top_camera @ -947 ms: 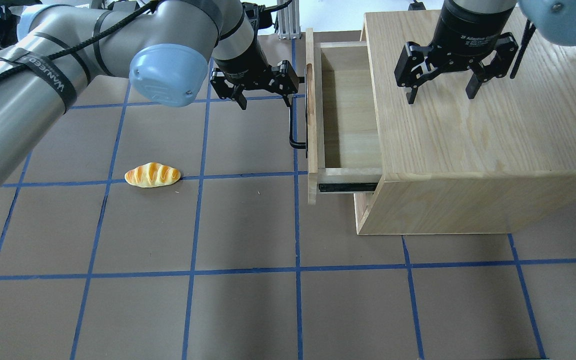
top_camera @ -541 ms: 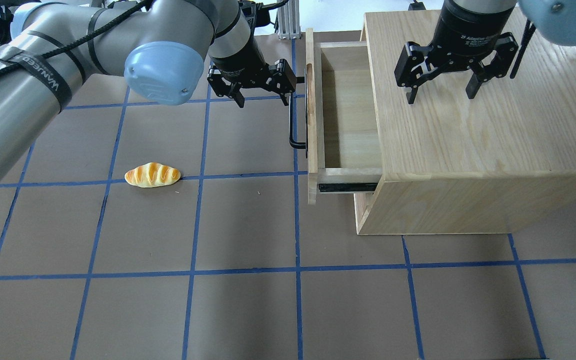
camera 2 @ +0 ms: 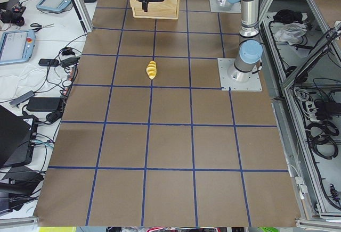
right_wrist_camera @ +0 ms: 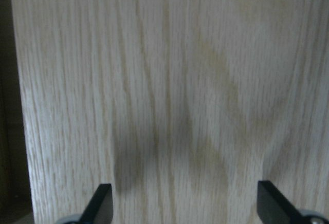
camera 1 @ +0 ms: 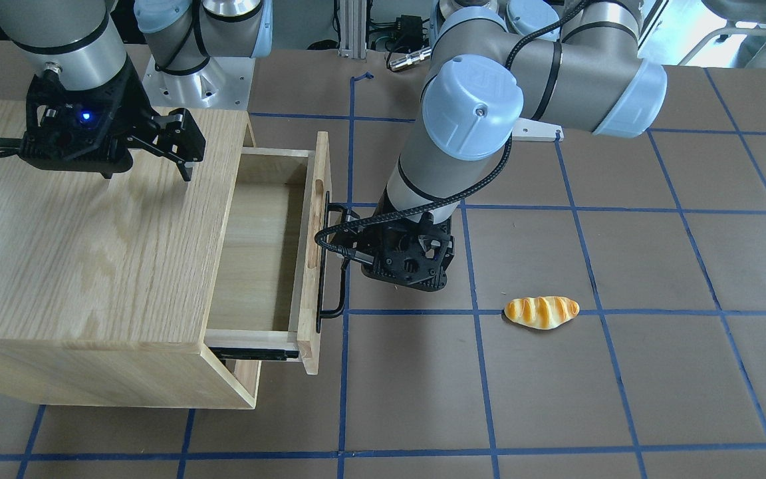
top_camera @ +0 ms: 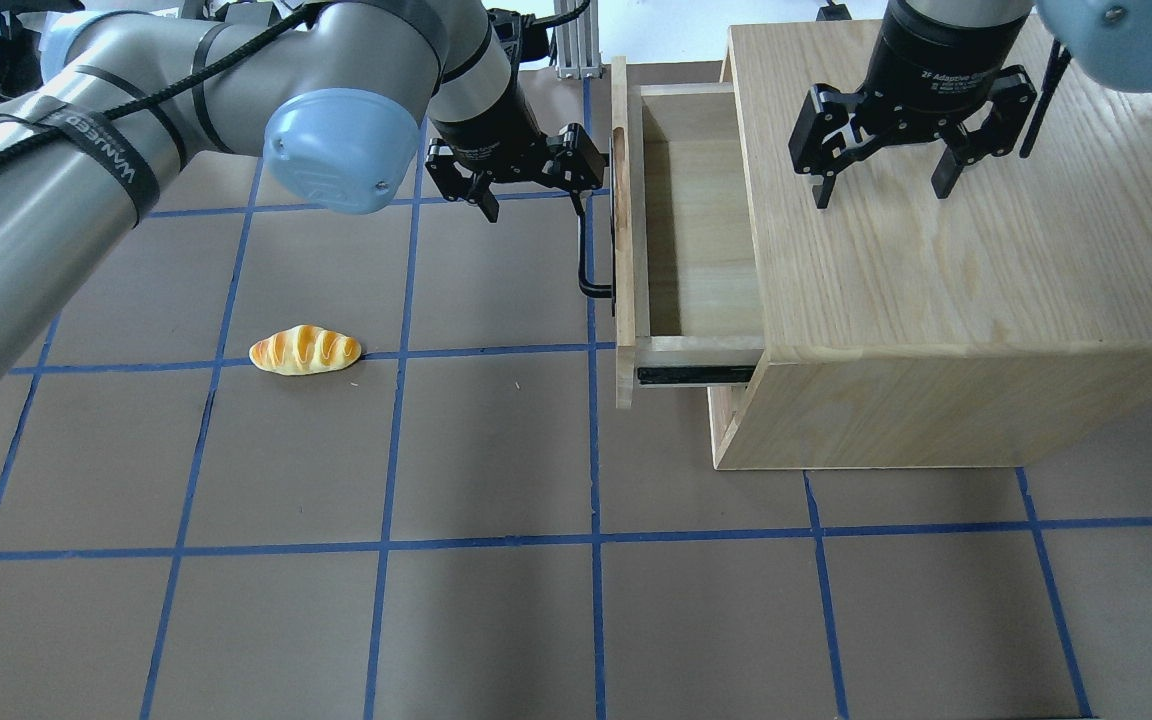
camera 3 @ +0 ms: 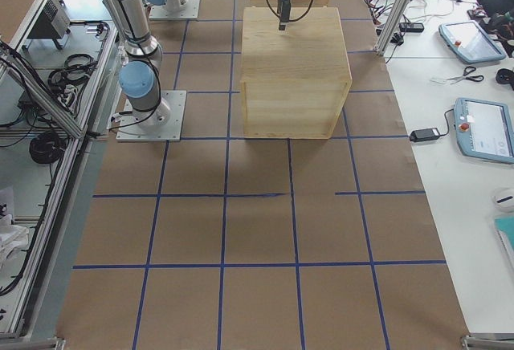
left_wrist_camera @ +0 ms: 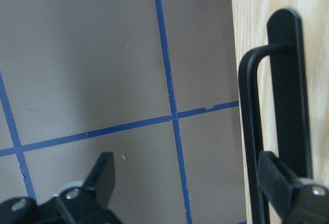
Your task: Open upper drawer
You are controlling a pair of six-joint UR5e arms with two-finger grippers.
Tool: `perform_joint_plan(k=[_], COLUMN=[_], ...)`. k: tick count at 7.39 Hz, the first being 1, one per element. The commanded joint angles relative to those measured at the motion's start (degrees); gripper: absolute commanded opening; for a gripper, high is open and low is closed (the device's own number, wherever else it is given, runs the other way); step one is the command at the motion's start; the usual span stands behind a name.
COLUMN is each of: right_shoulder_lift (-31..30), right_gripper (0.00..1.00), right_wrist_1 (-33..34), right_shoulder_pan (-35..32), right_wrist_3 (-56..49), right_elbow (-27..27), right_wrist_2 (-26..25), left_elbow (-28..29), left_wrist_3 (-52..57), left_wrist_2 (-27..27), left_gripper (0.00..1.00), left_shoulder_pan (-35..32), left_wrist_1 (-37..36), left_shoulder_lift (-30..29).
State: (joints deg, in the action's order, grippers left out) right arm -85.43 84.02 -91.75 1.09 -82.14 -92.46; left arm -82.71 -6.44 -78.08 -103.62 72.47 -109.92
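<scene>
The upper drawer is pulled out of the oak cabinet toward the left; its inside is bare. It also shows in the front-facing view. Its black bar handle sits on the front panel. My left gripper is open just left of the handle. In the left wrist view one finger lies against the handle, not closed on it. My right gripper is open and empty above the cabinet top.
A toy bread roll lies on the brown table left of the drawer, right of it in the front-facing view. Blue tape lines grid the table. A black slide rail shows under the drawer's near side.
My left gripper drew slightly left, then came back right toward the handle. The drawer and the right gripper have not moved.
</scene>
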Motion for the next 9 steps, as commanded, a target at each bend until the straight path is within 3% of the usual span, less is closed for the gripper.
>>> perform_joint_plan(k=[1, 9], right_shoulder_lift=[0.0, 0.0], right_gripper=[1.0, 1.0], right_wrist_1=[0.0, 0.0], right_shoulder_pan=[0.0, 0.0], right_wrist_3=[0.05, 0.05], right_elbow=[0.05, -0.04], right_wrist_2=[0.0, 0.0], left_elbow=[0.17, -0.17], left_wrist_3=[-0.06, 0.12], left_wrist_2=[0.99, 1.79], left_gripper=[1.0, 1.0], left_shoulder_pan=[-0.09, -0.09], left_wrist_1=[-0.14, -0.4], left_shoulder_lift=[-0.3, -0.47])
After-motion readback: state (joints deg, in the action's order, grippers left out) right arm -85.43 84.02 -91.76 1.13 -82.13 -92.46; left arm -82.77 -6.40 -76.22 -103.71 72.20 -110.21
